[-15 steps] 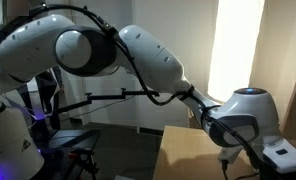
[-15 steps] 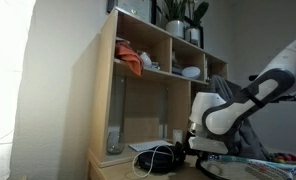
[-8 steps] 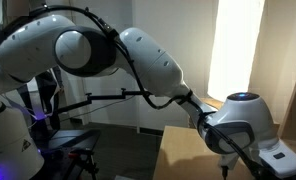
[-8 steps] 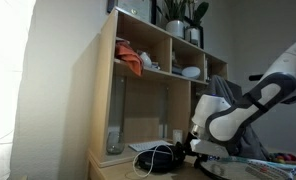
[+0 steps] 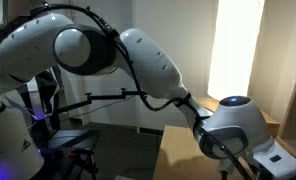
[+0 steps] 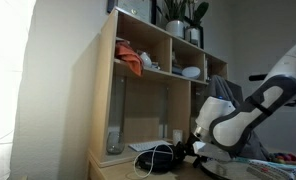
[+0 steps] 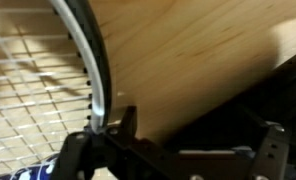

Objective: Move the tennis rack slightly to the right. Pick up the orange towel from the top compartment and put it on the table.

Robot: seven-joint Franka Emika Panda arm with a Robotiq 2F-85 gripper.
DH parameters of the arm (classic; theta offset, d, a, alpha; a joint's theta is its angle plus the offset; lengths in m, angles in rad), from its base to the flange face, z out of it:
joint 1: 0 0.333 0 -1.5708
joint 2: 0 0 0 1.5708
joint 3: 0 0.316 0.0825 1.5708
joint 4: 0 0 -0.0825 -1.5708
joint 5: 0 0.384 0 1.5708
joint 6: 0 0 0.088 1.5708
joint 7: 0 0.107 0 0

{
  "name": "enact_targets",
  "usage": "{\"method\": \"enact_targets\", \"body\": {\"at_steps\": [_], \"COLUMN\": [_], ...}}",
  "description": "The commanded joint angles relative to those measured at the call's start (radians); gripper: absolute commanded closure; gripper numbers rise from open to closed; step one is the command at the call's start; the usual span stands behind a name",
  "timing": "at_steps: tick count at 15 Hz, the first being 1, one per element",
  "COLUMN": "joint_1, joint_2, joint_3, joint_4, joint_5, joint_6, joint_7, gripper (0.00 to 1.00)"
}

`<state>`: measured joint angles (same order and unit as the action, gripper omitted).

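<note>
Wrist view: a tennis racket with a white-and-dark oval frame and a fine grid of strings (image 7: 95, 70) is seen lying flat on the light tan wooden table (image 7: 188, 50), filling the upper left. The robot's black hand (image 7: 198, 122) is held low over the table with its jaws spread wide and nothing gripped. One finger (image 7: 123, 125) is set right at the outer edge of the frame, though contact cannot be confirmed. This placement is judged to suit a sideways nudge of the racket rather than a lift. In an exterior view, the soft rust-orange towel (image 6: 131, 62) is seen bunched in the top compartment of a tall pale wooden shelf unit (image 6: 103, 95), well above the hand and not yet handled.
</note>
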<state>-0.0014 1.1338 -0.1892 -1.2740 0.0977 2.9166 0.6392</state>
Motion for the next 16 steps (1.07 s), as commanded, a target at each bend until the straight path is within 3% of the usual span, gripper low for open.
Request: {"method": "enact_targets", "body": {"at_steps": [1, 7, 16], "joint_1": [0.01, 0.007, 0.014], "joint_2": [0.004, -0.027, -0.125], "joint_3": [-0.012, 0.002, 0.056], "joint_4": [0.004, -0.043, -0.243], "joint_5": [0.036, 0.047, 0.125], "joint_6": [-0.002, 0.048, 0.354], "joint_7": [-0.027, -0.058, -0.229], "gripper": [0.0, 0.0, 0.0]}}
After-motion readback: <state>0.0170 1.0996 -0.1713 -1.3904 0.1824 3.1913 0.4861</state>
